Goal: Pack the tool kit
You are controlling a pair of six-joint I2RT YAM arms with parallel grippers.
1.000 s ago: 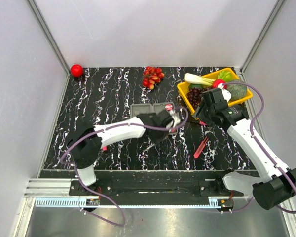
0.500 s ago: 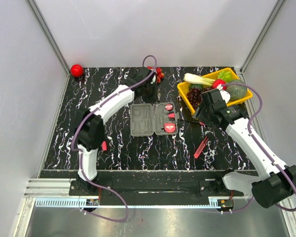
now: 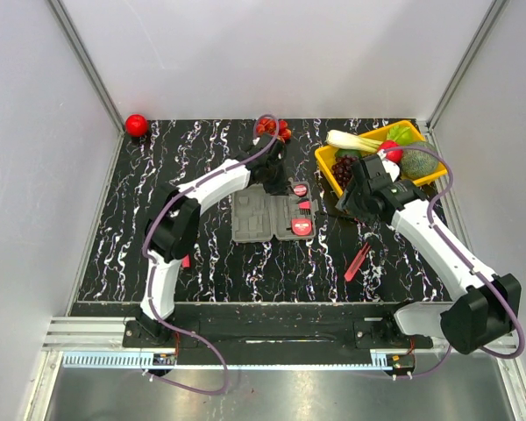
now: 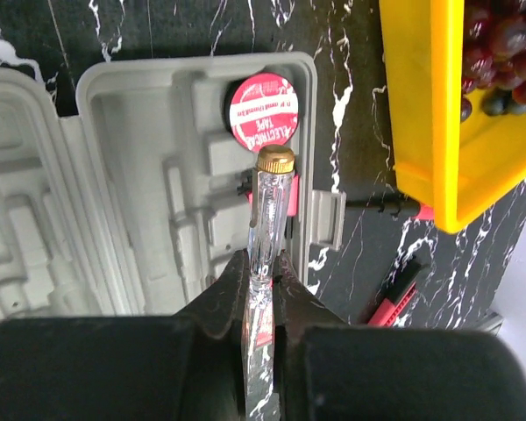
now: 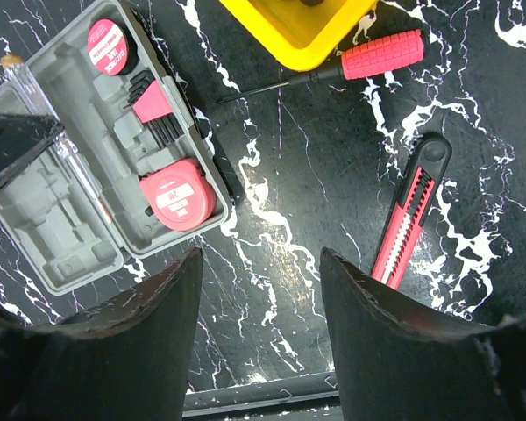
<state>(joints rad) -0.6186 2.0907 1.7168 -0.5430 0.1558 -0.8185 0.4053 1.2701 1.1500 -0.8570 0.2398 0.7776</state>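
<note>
clear screwdriver (image 4: 267, 210) nearer case (image 4: 193, 132), beside tray (image 4: 430, 105)

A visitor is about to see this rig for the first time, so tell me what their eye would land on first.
The open grey case at the middle of the black marbled table, with the left gripper clamped on a clear-handled screwdriver over it. Next, the bright yellow fruit tray at the far right, and the red knife lying loose on the table near the open right gripper.
</note>
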